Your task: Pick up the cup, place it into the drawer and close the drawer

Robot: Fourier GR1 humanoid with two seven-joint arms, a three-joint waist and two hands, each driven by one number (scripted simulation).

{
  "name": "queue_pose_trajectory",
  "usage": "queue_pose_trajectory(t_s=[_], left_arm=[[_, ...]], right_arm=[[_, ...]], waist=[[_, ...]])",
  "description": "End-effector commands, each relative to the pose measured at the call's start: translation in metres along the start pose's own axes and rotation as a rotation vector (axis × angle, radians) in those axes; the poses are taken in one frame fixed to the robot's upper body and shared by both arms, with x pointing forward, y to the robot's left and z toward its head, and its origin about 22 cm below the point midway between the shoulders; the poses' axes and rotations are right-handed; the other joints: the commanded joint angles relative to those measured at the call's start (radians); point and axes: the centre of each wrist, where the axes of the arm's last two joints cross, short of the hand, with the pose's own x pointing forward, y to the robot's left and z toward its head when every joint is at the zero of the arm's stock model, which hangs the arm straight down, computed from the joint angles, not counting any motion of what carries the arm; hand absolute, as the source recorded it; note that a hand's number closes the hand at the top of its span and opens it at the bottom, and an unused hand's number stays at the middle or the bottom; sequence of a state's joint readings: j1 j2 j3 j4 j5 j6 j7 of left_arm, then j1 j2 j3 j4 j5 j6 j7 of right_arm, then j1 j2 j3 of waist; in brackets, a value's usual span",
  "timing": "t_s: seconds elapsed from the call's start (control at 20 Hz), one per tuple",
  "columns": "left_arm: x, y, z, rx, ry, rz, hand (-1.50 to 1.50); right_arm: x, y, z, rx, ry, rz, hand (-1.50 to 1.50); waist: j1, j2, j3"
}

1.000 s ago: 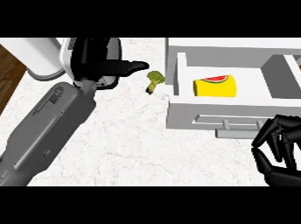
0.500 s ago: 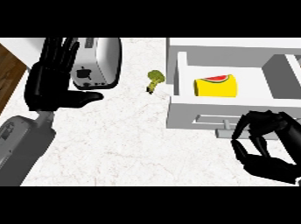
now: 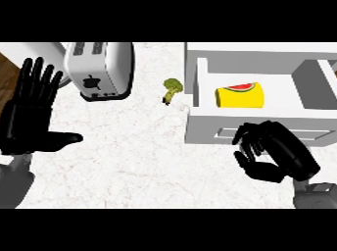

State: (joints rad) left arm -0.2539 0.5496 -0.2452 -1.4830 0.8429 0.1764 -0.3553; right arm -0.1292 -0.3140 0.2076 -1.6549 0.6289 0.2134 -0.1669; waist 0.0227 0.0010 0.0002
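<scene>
A yellow cup (image 3: 240, 96) with a watermelon picture lies on its side inside the open white drawer (image 3: 200, 83) at the upper right. My right hand (image 3: 273, 156) hovers just in front of the drawer's front panel (image 3: 262, 132), fingers curled and holding nothing. At the left, my left hand (image 3: 28, 116) is open, fingers straight and pointing up, thumb out to the right, beside the toaster.
A silver toaster (image 3: 99, 68) stands at the upper left of the marble counter (image 3: 135, 157). A small broccoli floret (image 3: 172, 88) lies between the toaster and the drawer. Dark wood floor shows along the left edge.
My left hand has drawn back from the toaster to the lower left and opened flat. My right hand has moved up and left, closer to the drawer's front panel.
</scene>
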Motion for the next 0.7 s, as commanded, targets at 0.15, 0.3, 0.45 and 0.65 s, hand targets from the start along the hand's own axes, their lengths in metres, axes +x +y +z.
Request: queue_pose_trajectory(t_s=[0.15, 0.3, 0.45, 0.65], left_arm=[[0.010, 0.027, 0.018, -0.005, 0.000, -0.004, -1.50], [0.007, 0.045, 0.029, 0.010, -0.011, -0.005, -1.50], [0.006, 0.041, 0.047, 0.015, -0.002, 0.004, -1.50], [0.008, 0.052, 0.035, 0.010, -0.012, 0.013, -1.50]], right_arm=[[-0.025, 0.028, -0.048, 0.066, 0.057, 0.089, -1.50], [-0.038, 0.043, -0.051, 0.119, 0.080, 0.135, -1.50], [-0.052, 0.053, -0.061, 0.120, 0.104, 0.116, -1.50], [-0.065, 0.048, -0.100, 0.120, 0.120, 0.072, -1.50]], waist=[[-0.009, 0.000, 0.000], [-0.009, 0.001, 0.000], [-0.007, 0.000, 0.000], [0.000, 0.005, 0.001]])
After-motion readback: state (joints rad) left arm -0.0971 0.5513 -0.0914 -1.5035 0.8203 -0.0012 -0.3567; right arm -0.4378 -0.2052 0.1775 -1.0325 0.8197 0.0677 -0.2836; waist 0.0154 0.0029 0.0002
